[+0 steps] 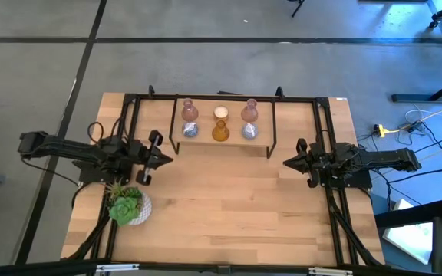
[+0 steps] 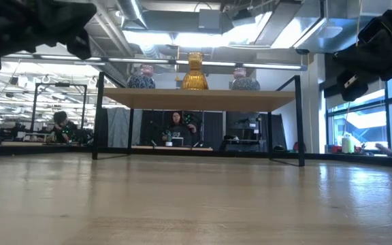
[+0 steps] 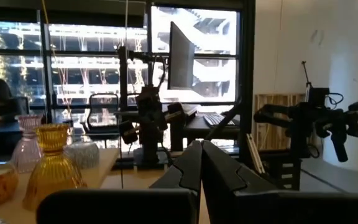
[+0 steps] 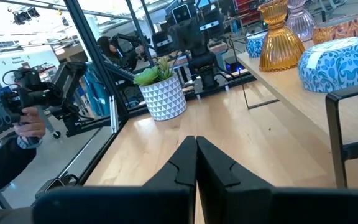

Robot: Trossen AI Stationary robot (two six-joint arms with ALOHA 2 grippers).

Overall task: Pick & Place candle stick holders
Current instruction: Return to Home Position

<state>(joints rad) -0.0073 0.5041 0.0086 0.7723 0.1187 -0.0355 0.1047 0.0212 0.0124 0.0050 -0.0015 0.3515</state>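
Observation:
Six candle stick holders stand in two rows on a raised wooden shelf (image 1: 206, 140) at the table's far middle. The back row is a pink holder (image 1: 189, 111), a cream one (image 1: 221, 113) and another pink (image 1: 249, 111). In front stand a blue holder (image 1: 190, 130), an amber one (image 1: 220, 132) and a second blue (image 1: 249, 131). My left gripper (image 1: 168, 159) is shut and empty, left of the shelf and level with its near edge. My right gripper (image 1: 286, 162) is shut and empty on the shelf's right. Both fingertip pairs meet in the wrist views, left (image 3: 201, 163) and right (image 4: 196, 155).
A green succulent in a white patterned pot (image 1: 127, 205) stands near the table's left front, just nearside of my left arm. Black frame bars (image 1: 133, 107) run along the table's sides and back. The shelf's thin black legs (image 2: 97, 122) stand on the table. People sit beyond the table.

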